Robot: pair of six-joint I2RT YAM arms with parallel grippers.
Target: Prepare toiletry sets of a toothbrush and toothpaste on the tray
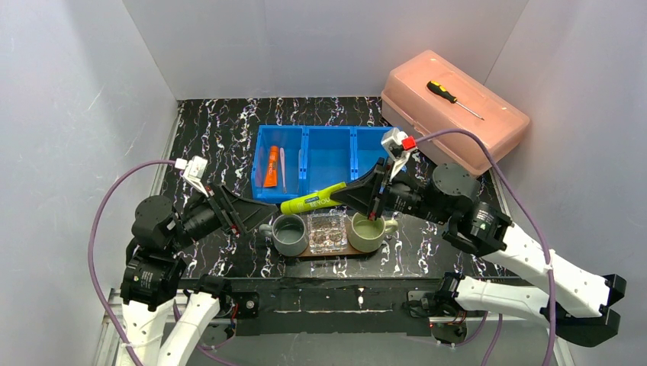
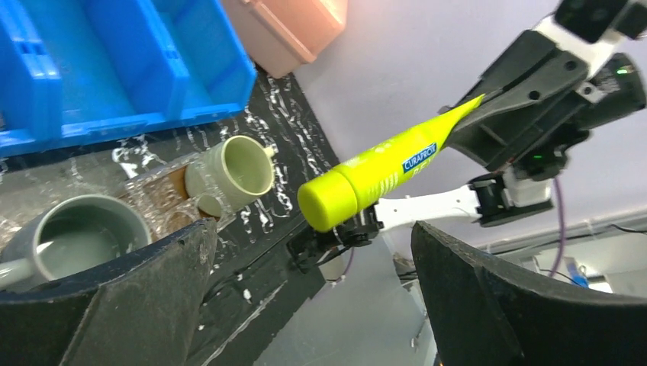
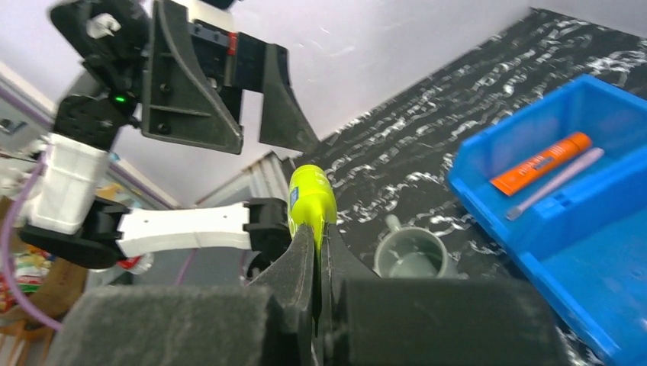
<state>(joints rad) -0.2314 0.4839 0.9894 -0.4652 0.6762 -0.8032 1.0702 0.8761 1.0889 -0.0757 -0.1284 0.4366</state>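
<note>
Tube-placing step: right gripper (image 1: 347,189) pinches green tube (image 1: 313,200) by its tail over grey mug (image 1: 290,235). Left gripper (image 1: 259,210) gapes empty beside it. Next, likely: lower the cap into the mug.

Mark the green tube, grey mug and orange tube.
green tube (image 1: 313,201): top external view, middle of its body.
grey mug (image 1: 291,247): top external view, near outer wall.
orange tube (image 1: 271,168): top external view, mid-body.

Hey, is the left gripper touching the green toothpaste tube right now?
Apart. In the left wrist view the green tube sits clear of both wide-open fingers of the left gripper, gaps on either side; only the right gripper pinches it.
</note>
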